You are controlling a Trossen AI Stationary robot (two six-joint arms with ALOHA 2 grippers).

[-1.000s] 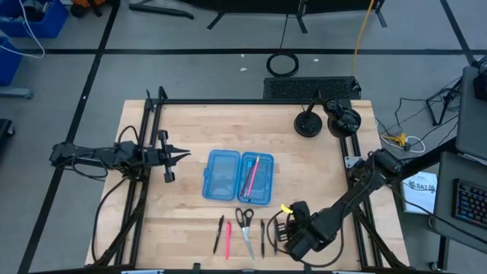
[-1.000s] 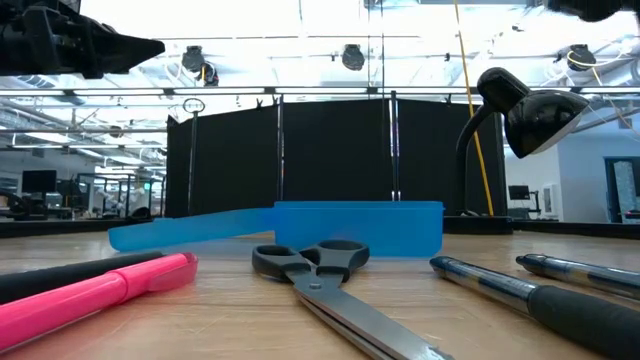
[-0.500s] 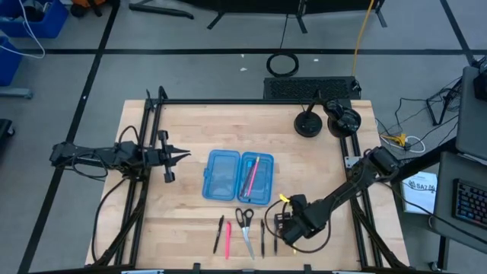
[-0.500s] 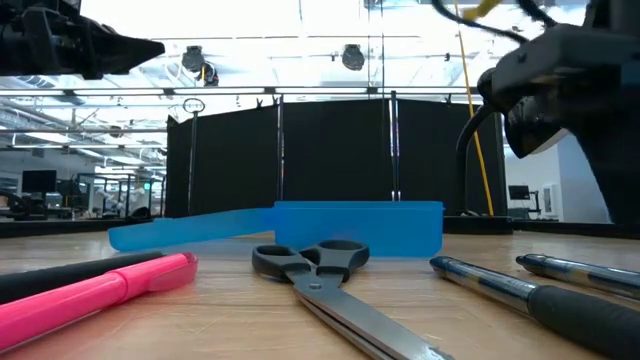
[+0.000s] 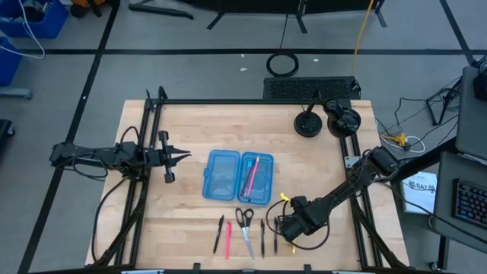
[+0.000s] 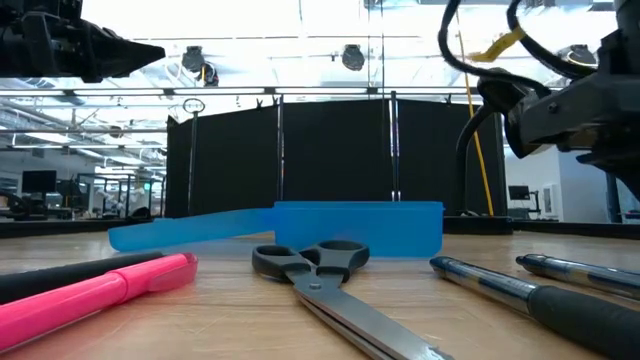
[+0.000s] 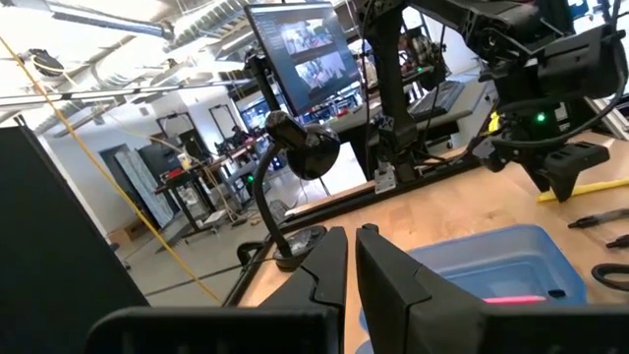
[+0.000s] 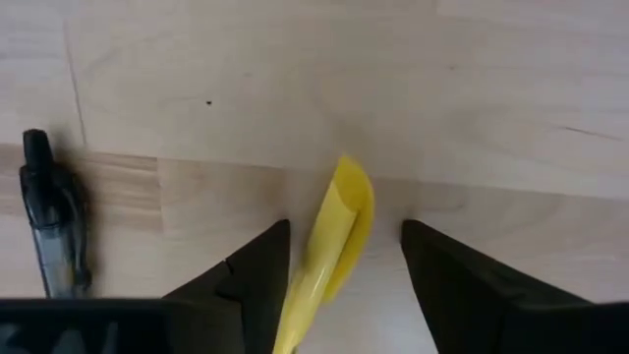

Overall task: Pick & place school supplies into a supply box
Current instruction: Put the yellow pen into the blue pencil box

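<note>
My right gripper (image 5: 283, 225) has moved down and closer to the supply box (image 5: 237, 176) since a second ago. Its fingers (image 8: 447, 278) are spread, with a yellow strip (image 8: 332, 231) between them. My left gripper (image 5: 181, 155) waits left of the box, fingers nearly together. In front of the box lie the scissors (image 5: 245, 225), a pink pen (image 5: 227, 240) and black pens (image 5: 263, 234); one pink pen (image 5: 250, 175) lies inside.

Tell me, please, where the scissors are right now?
In the high view the scissors lie near the table's front edge, just below the blue supply box, between the pink pen and a black pen.
</note>
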